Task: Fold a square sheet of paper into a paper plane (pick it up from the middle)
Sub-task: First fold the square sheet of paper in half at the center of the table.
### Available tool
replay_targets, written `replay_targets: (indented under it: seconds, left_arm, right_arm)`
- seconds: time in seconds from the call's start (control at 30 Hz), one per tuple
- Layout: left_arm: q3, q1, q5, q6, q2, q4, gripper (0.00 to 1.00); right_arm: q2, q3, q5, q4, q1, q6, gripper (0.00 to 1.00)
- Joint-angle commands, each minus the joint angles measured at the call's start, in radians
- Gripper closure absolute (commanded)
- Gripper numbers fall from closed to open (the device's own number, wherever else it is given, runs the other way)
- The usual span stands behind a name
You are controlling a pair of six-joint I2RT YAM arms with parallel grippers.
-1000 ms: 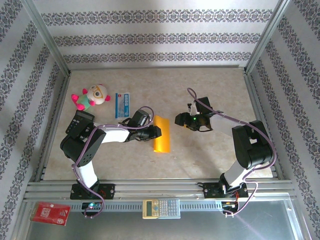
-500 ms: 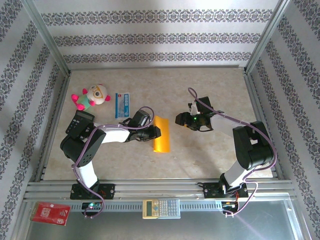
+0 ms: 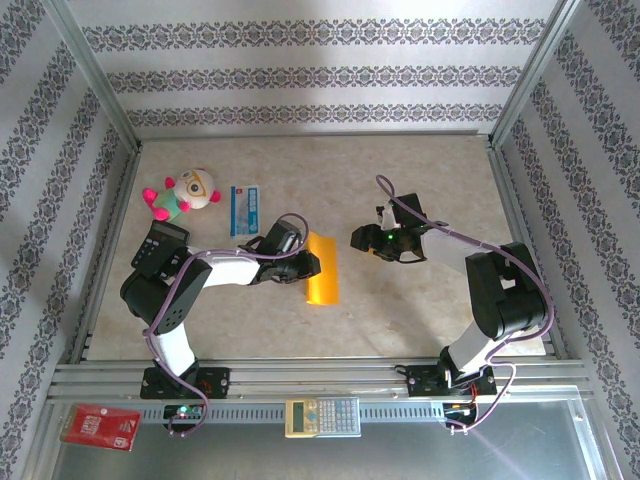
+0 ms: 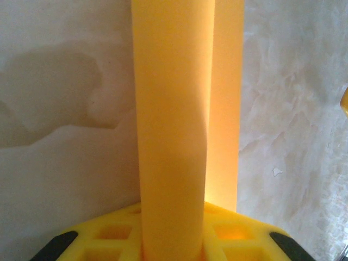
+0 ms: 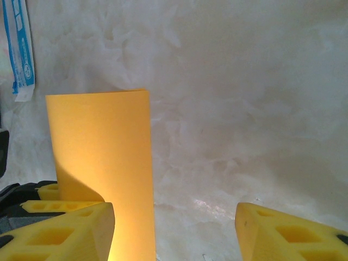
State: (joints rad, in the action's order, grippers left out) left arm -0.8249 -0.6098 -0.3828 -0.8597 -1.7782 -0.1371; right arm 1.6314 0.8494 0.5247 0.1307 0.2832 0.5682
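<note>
Currently the square sheet of paper [image 3: 322,267] lies near the middle of the surface [image 3: 420,180], doubled over into a tall narrow strip. In the left wrist view [image 4: 171,136] its upper layer bows up over the lower one, and a sliver of the lower layer shows on one side, so the fold does not look pressed flat or fully lined up yet. The left jaws stand narrow, with the doubled paper running in between the yellow pads; this looks like a pinch on the strip's side, probably to pin the layers together while the crease is set. The right jaws stand wide and hold nothing, hanging just beside the strip's far side; the right wrist view [image 5: 103,152] looks along the paper, which suggests they are placed to press or catch the free edge next. Well apart, at the surface's left, sit a blue-and-white packet [image 3: 244,210] and a plush toy [image 3: 183,193], clear of the folding area.
</note>
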Motion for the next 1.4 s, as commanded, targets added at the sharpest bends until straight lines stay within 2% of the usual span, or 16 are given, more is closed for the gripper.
replay_targets:
  seconds: [0.0, 0.37, 0.57, 0.73, 0.87, 1.03, 1.37]
  left_arm:
    - [0.033, 0.017, 0.182, -0.01, -0.018, 0.188, 0.74]
    - [0.028, 0.012, 0.209, -0.036, -0.025, 0.201, 0.65]
    - [0.014, 0.01, 0.249, -0.013, -0.002, 0.245, 0.55]
    - [-0.001, 0.01, 0.267, 0.006, 0.008, 0.271, 0.53]
    - [-0.005, 0.01, 0.273, 0.01, 0.01, 0.275, 0.54]
    - [-0.006, 0.01, 0.275, 0.008, 0.01, 0.274, 0.63]
    - [-0.011, 0.008, 0.28, 0.006, 0.006, 0.28, 0.7]
  right_arm:
    - [-0.022, 0.007, -0.002, 0.009, -0.004, -0.014, 0.4]
    - [-0.024, 0.002, -0.002, 0.008, 0.001, -0.012, 0.4]
    - [-0.022, 0.003, 0.0, 0.009, 0.003, -0.012, 0.4]
    - [-0.022, 0.002, -0.001, 0.009, 0.003, -0.013, 0.4]
    - [-0.021, 0.002, 0.0, 0.009, 0.002, -0.011, 0.4]
    - [-0.02, 0.002, 0.0, 0.008, 0.003, -0.011, 0.4]
    - [-0.018, 0.0, 0.0, 0.007, 0.007, -0.01, 0.41]
